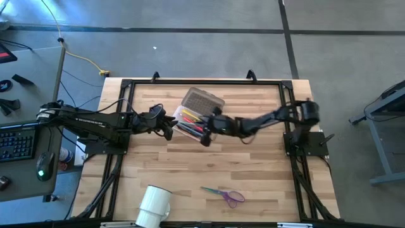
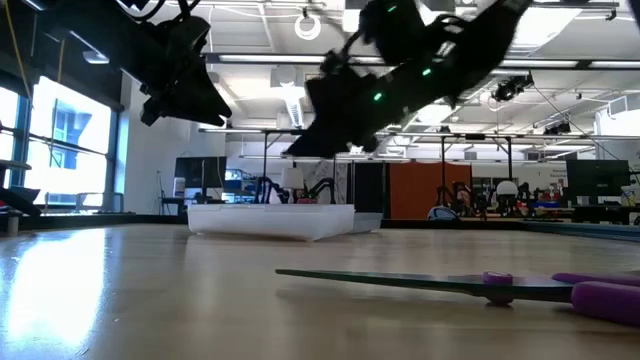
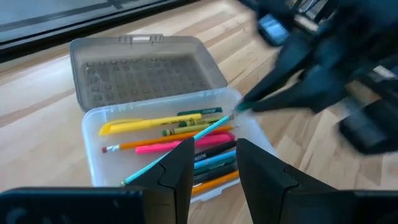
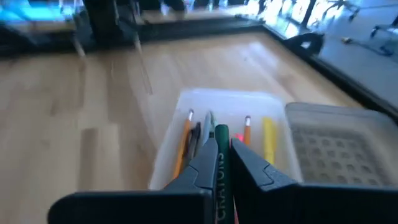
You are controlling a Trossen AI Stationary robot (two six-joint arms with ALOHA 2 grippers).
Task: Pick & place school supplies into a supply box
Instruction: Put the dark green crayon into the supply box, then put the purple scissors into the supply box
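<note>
The clear supply box (image 1: 192,120) stands on the table with its ribbed grey lid (image 3: 143,68) swung open. Yellow, orange, pink, green and black pens and pencils (image 3: 180,134) lie inside, and a teal pencil (image 3: 186,142) slants across them. My right gripper (image 4: 224,165) hovers over the box (image 4: 217,106), shut on a green crayon. My left gripper (image 3: 214,168) is open just beside the box's left side (image 1: 169,125) and holds nothing. The purple-and-teal scissors (image 1: 226,194) lie flat near the table's near edge, also seen close up in the low view (image 2: 500,287). My right gripper pinches the green crayon (image 4: 221,149) between its two fingers, with the crayon lying along the fingers, not across them. Its free end (image 4: 221,129) sticks out past the fingertips, over the box's contents. The crayon is lifted clear of the table.
A white cylindrical cup (image 1: 154,204) lies on its side at the near-left edge. Bare wood stretches between the box and the scissors. A black frame (image 1: 126,85) borders the table. A desk with keyboard and mouse (image 1: 19,142) stands off the left side.
</note>
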